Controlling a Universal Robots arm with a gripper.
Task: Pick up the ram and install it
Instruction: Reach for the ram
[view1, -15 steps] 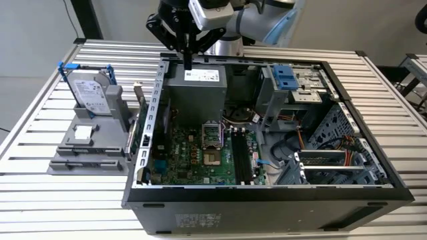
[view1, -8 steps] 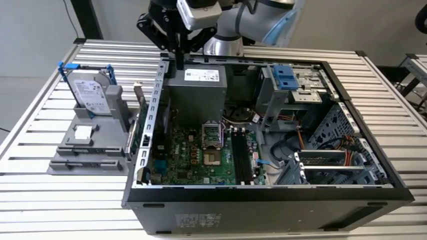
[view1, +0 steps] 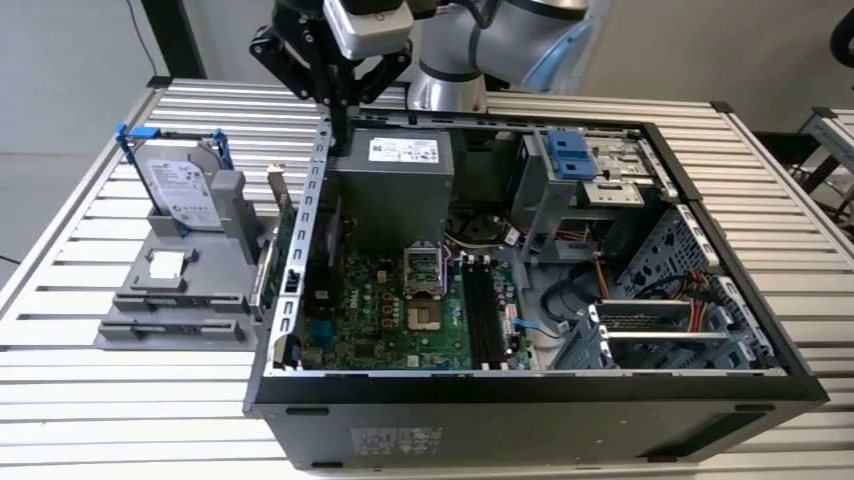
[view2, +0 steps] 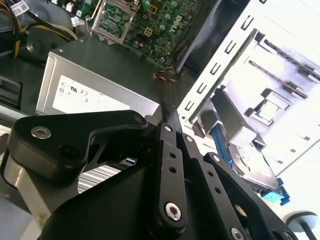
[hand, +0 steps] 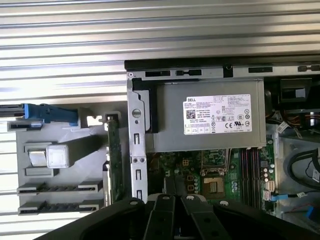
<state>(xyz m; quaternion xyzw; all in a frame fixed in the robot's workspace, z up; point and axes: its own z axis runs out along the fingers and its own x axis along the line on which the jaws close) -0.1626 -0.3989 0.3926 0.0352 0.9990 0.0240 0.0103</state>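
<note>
Hand (view1: 342, 130) has its fingers pressed together and hangs over the open computer case (view1: 534, 410) at the case's 11 o'clock corner in the exterior view, above the power supply (view1: 394, 185). An expansion card stands on edge in the gray holder (hand: 80, 150) on the slatted surface (view1: 120, 400), just outside the case wall at the case's 9 o'clock.

The arm (view1: 447, 88) is round and silver-grey, with a pale blue cap (view1: 554, 45) on one joint. Its gripper (view1: 342, 125) is matt black, built from flat links (view2: 167, 160) with rounded ends, and small silver screws (view2: 173, 212) sit at the pivots.
</note>
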